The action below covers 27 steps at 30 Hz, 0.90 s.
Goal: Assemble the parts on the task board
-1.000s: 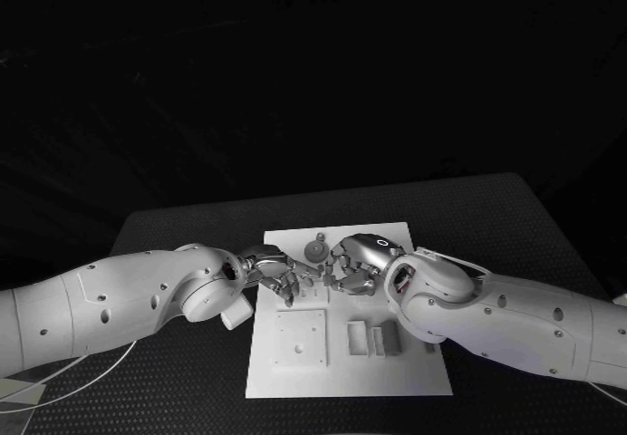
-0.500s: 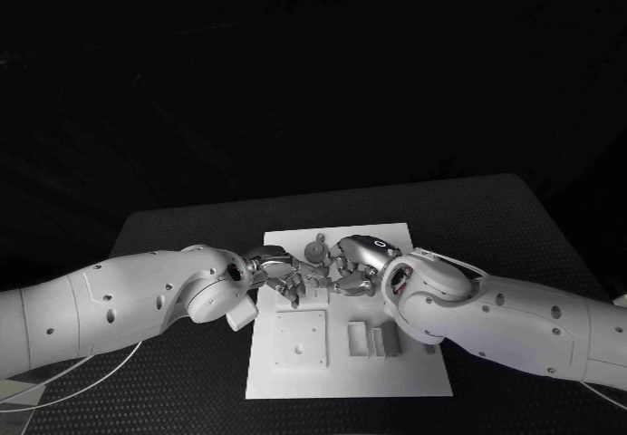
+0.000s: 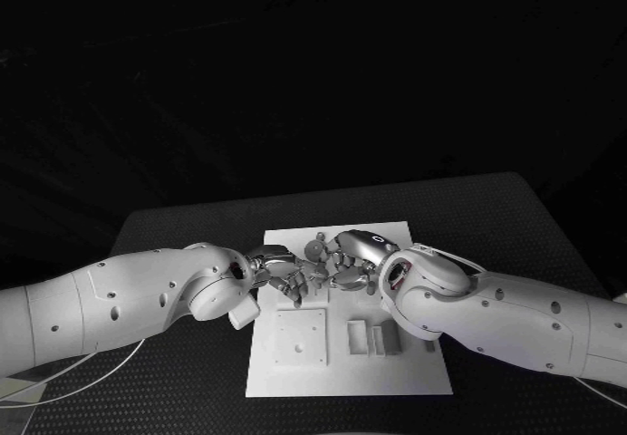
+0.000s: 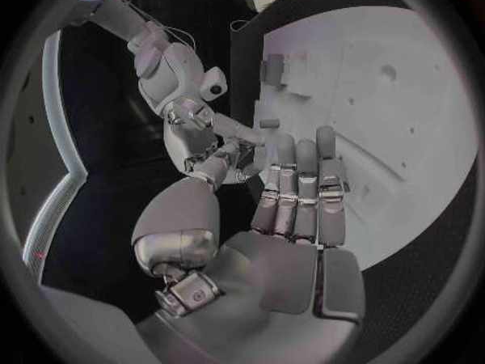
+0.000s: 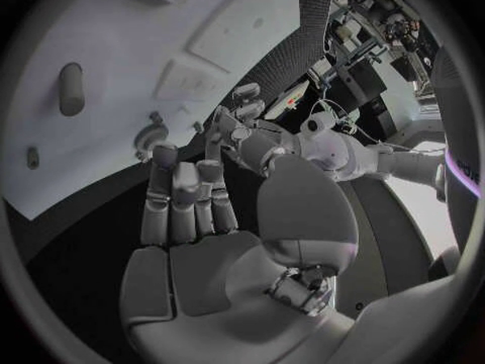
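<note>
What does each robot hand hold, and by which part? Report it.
A small grey part is held at the fingertips, it seems; the left robot hand and right robot hand both show outstretched fingers and bare palms.

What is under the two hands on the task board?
The left hand and right hand meet over the white task board. A round grey part shows beside them; anything beneath the fingers is covered.

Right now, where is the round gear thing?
In the head view, the gear sits on the far part of the board, just beyond the left hand and right hand, which meet there.
</note>
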Tool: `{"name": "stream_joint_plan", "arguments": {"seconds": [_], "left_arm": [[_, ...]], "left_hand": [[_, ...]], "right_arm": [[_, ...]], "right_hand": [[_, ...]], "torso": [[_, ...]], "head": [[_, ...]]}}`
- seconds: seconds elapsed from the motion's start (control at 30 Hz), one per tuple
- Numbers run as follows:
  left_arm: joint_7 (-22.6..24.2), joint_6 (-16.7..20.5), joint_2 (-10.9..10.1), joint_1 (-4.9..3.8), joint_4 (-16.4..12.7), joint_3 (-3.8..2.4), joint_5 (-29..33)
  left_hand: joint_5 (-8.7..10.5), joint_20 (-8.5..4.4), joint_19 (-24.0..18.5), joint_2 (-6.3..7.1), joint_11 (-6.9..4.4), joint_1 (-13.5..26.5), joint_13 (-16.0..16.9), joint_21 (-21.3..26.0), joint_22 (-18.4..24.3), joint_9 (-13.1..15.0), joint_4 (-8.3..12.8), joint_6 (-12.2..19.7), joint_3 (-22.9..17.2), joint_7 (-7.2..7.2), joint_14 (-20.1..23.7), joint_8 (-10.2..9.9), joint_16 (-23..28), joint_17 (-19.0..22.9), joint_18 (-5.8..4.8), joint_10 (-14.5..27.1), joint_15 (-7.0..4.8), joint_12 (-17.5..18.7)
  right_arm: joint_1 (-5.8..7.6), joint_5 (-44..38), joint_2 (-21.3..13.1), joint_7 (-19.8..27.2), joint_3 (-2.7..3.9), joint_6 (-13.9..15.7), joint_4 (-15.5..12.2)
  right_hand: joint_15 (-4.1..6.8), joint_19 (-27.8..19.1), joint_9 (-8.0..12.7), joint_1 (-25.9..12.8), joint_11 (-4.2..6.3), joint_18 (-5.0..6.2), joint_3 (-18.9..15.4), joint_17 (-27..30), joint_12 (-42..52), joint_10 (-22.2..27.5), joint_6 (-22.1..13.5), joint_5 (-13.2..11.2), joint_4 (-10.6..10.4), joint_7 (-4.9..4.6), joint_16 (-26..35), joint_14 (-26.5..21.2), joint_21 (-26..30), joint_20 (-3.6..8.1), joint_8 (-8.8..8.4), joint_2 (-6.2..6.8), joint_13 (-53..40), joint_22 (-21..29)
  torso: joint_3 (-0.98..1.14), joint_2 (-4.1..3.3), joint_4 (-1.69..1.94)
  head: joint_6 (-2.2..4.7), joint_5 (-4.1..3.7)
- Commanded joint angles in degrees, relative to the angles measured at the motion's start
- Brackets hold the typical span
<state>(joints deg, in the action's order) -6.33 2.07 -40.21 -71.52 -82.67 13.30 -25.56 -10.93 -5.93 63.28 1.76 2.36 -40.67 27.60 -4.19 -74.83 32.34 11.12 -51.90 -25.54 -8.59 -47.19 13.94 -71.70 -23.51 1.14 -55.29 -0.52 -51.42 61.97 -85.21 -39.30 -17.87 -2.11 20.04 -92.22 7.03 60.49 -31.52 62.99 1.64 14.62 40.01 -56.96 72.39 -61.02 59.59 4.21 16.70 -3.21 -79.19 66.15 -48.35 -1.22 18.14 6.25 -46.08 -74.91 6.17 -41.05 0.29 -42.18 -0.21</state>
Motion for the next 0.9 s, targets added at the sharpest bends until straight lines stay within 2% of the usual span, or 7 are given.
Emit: {"name": "stream_joint_plan", "arguments": {"seconds": [0.03, 0.1, 0.33, 0.4, 0.47, 0.67, 0.9], "left_arm": [[0.6, -1.4, 0.2, 0.02, 0.0, -0.01, 0.3], [0.9, -1.3, 0.2, 0.02, 0.0, -0.01, 0.3], [1.6, -1.3, 0.2, 0.02, 0.0, -0.01, 0.4], [1.5, -1.2, 0.2, 0.02, 0.0, -0.01, 0.4], [1.5, -1.3, 0.2, 0.02, 0.0, -0.01, 0.4], [1.6, -1.2, 0.3, 0.03, 0.0, -0.01, 0.4], [1.5, -1.2, 0.3, 0.03, -0.1, -0.01, 0.4]], "left_hand": [[-2.69, 0.05, 0.1, -1.04, -0.11, 1.2, -0.1, 0.1, -0.1, -0.2, -1.1, -0.7, 0.4, 0.15, -0.1, 0.5, -0.1, -0.1, 0.60, -0.6, 0.25, 0.4], [-5.24, 0.03, -0.1, -2.64, -0.20, 3.3, -0.1, 0.1, -0.2, -0.2, -1.1, -1.0, 1.7, 0.30, 0.0, 0.8, -0.1, -0.1, 0.57, -0.6, 0.24, 0.5], [-6.80, -0.03, -0.2, -5.68, -0.44, 5.8, -0.2, 0.1, -0.3, 0.0, -1.5, -1.7, 2.2, 0.60, 0.0, 1.3, 0.0, -0.1, 0.55, -0.7, 0.17, 0.6], [-8.77, -0.02, -0.3, -6.64, -0.50, 6.4, -0.3, 0.1, -0.3, 0.0, -1.4, -2.0, 2.1, 0.69, 0.0, 1.6, 0.0, -0.1, 0.51, -0.7, 0.18, 0.7], [-10.03, -0.04, -0.3, -6.91, -0.68, 6.3, -0.3, 0.0, -0.4, 0.3, -0.6, -2.8, 2.0, 0.95, 0.0, 2.1, -0.1, -0.2, 0.50, -0.8, 0.16, 0.8], [-10.17, -0.15, 0.1, -8.10, -1.02, 4.3, -0.4, -0.1, -0.7, 1.1, 3.3, -3.7, 0.6, 1.39, -0.3, 3.1, -0.2, -0.2, 0.45, -1.1, 0.04, 0.9], [-9.36, -0.27, 0.6, -7.02, -1.07, 1.5, -0.6, -0.3, -0.9, 1.5, 5.0, -4.0, -0.9, 1.49, -0.7, 3.5, -0.4, -0.3, 0.36, -1.4, -0.08, 1.3]], "right_arm": [[-0.02, 0.4, 0.1, 0.4, 0.06, 0.0, 0.0], [-0.02, 0.4, 0.1, 0.5, 0.06, -0.4, 0.0], [-0.02, 0.5, 0.2, 0.4, 0.06, -0.9, 0.2], [-0.02, 0.5, 0.2, 0.4, 0.06, -0.9, 0.3], [-0.02, 0.5, 0.2, 0.4, 0.06, -0.8, 0.3], [-0.02, 0.5, 0.4, 0.6, 0.06, -1.0, 0.2], [-0.02, 0.9, 0.4, 0.6, 0.06, -1.2, 0.3]], "right_hand": [[0.52, 0.3, -0.9, 0.1, 0.11, 0.38, 0.4, 0.1, -0.4, -0.3, 2.6, 0.2, -0.1, -1.34, -0.4, 0.0, -0.3, -0.02, 0.50, -0.58, -0.1, -0.8], [0.53, 0.3, -0.9, 0.1, 0.11, 0.38, 0.4, 0.1, -0.4, -0.3, 2.6, 0.2, 0.0, -1.33, -0.4, 0.0, -0.3, -0.02, 0.50, -0.58, -0.1, -0.8], [0.54, 0.3, -0.9, 0.1, 0.12, 0.38, 0.5, 0.1, -0.4, -0.3, 2.6, 0.2, 0.0, -1.33, -0.4, 0.0, -0.3, -0.01, 0.49, -0.58, -0.1, -0.8], [0.54, 0.3, -0.9, 0.1, 0.12, 0.38, 0.5, 0.1, -0.4, -0.3, 2.6, 0.2, 0.0, -1.33, -0.4, 0.0, -0.3, -0.01, 0.49, -0.60, -0.1, -0.8], [0.55, 0.3, -0.9, 0.1, 0.13, 0.38, 0.5, 0.1, -0.4, -0.3, 2.6, 0.2, 0.0, -1.32, -0.4, 0.0, -0.3, 0.00, 0.49, -0.63, -0.1, -0.8], [0.55, 0.3, -0.9, 0.1, 0.13, 0.38, 0.5, 0.2, -0.4, -0.3, 2.6, 0.2, 0.0, -1.32, -0.5, 0.0, -0.3, 0.00, 0.48, -0.65, -0.2, -0.8], [0.56, 0.3, -1.0, 0.1, 0.13, 0.38, 0.5, 0.2, -0.4, -0.3, 2.5, 0.2, 0.0, -1.32, -0.5, 0.0, -0.3, 0.01, 0.47, -0.65, -0.2, -0.8]], "torso": [[-0.03, -0.02, 0.00], [-0.04, -0.03, 0.01], [-0.04, -0.01, -0.03], [-0.03, -0.02, -0.05], [-0.02, -0.02, -0.04], [0.02, 0.02, -0.03], [0.00, 0.00, -0.07]], "head": [[-0.05, -0.02], [-0.06, -0.03], [-0.18, 0.00], [-0.23, 0.02], [-0.24, 0.00], [-0.32, 0.03], [-0.39, 0.07]]}}
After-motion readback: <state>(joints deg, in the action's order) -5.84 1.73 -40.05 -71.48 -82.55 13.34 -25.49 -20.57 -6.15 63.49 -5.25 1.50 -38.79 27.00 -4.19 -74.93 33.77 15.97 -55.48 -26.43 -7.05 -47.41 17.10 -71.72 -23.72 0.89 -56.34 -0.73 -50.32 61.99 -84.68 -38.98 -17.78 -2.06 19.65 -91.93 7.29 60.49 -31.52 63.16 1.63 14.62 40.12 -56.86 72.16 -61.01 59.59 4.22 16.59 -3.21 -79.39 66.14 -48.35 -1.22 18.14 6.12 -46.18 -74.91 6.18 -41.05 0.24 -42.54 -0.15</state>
